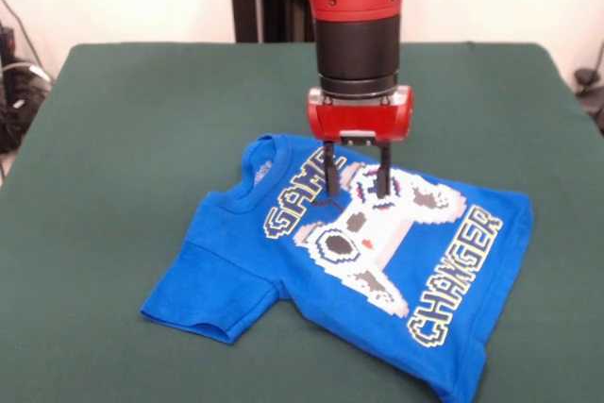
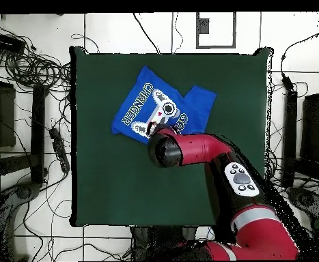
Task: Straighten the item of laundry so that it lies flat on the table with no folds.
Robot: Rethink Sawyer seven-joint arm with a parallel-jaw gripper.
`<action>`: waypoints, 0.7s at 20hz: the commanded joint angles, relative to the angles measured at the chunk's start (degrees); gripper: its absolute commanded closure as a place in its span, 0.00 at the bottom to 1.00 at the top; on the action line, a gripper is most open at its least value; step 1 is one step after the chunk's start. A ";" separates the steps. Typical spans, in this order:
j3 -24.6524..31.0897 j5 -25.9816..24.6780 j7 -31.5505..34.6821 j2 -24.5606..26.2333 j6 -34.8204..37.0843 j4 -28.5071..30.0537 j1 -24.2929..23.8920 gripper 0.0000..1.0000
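The item of laundry [image 1: 377, 252] is a bright blue T-shirt with a pixel controller print and "GAME CHANGER" lettering, lying print-up on the green table [image 1: 142, 120]. Its left sleeve spreads out toward the front left; the right side looks folded under. My gripper [image 1: 357, 186] stands open straight above the shirt's upper chest, its two black fingers [image 1: 329, 175] reaching down to the print, with nothing seen between them. In the overhead view the shirt [image 2: 145, 102] lies near the table's [image 2: 107, 177] far edge, and the arm's wrist covers the gripper and the shirt's collar side.
Cables and dark equipment [image 2: 32, 68] lie on the floor around the table. The red arm [image 2: 216, 157] reaches in from the bottom right of the overhead view.
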 commanded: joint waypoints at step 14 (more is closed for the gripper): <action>3.22 -1.18 -0.94 -1.22 5.35 6.83 -6.36 0.00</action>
